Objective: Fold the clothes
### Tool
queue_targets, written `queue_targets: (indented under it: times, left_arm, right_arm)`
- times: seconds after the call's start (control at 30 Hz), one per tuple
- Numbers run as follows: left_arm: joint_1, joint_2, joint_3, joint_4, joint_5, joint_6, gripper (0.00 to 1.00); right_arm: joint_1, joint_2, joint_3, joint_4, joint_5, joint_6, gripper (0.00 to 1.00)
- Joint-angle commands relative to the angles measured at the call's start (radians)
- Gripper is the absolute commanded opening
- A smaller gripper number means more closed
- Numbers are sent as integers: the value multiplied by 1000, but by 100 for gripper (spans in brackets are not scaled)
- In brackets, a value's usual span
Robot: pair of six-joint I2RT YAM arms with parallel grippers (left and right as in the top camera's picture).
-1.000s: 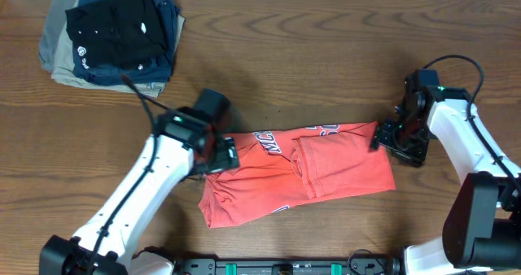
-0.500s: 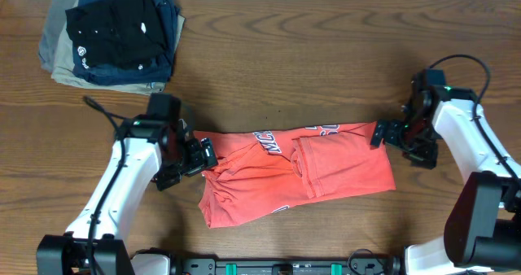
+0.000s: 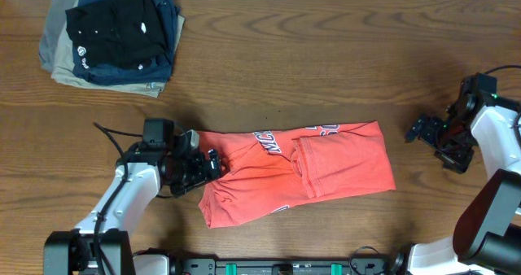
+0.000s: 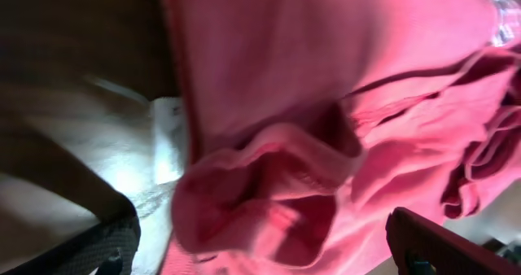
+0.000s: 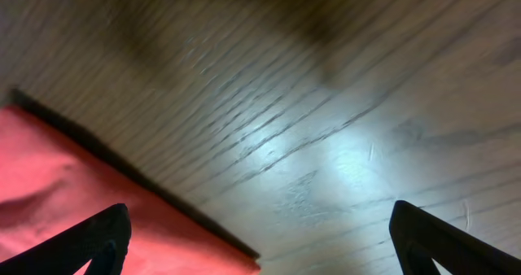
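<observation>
The clothes, a coral-red T-shirt (image 3: 326, 169) with navy lettering, lie folded into a wide band at the middle of the table. My left gripper (image 3: 208, 164) is low at the shirt's left edge. In the left wrist view the left gripper (image 4: 273, 255) is open, with a bunched fold of red shirt (image 4: 326, 104) lying between its wide-spread fingers (image 4: 110, 246). My right gripper (image 3: 423, 130) is to the right of the shirt, apart from it. In the right wrist view the right gripper (image 5: 260, 250) is open over bare wood, and the shirt's corner (image 5: 73, 198) shows at lower left.
A stack of folded black, navy and khaki garments (image 3: 110, 35) sits at the back left corner. The wooden table (image 3: 326, 63) stretches behind the shirt. The arms' base rail (image 3: 285, 267) runs along the front edge.
The right gripper opened off the shirt's right corner and drew away to the right. The left arm came down, its gripper now at the shirt's left edge.
</observation>
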Motion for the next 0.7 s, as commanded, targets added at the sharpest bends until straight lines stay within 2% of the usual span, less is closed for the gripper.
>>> queue_targets:
  times: [0.0,0.07,0.1,0.13,0.2,0.23,0.3,0.37,0.47,0.5,0.67]
  left_arm:
    - [0,41,-66,20,6,1,98]
    - [-3,53,-66,33,26,-2,99]
    - [-8,60,-66,40,27,-8,94]
    - [-14,69,-66,48,27,-16,80]
    - [-26,90,-66,65,26,-48,64]
    - [-35,104,-66,78,26,-70,59]
    - [-51,127,-66,98,25,-90,58]
    - [-65,148,-66,111,25,-92,49]
    - [-70,159,-66,116,11,-97,10]
    - [-70,158,-66,116,-2,-110,6]
    - [-68,145,-34,56,-108,-184,6]
  right_arm:
    - [-5,2,15,4,-1,-9,99]
    - [-5,2,15,4,-1,-9,99]
    - [-5,2,15,3,-1,-9,99]
    - [-5,2,15,3,-1,-9,99]
    - [-5,2,15,3,-1,-9,99]
    - [-5,2,15,3,-1,-9,99]
    - [-5,2,15,4,-1,-9,99]
    - [-5,2,15,4,-1,-9,99]
    - [-5,2,15,3,-1,-9,99]
    - [-5,2,15,3,-1,-9,99]
    - [-5,2,15,3,-1,-9,99]
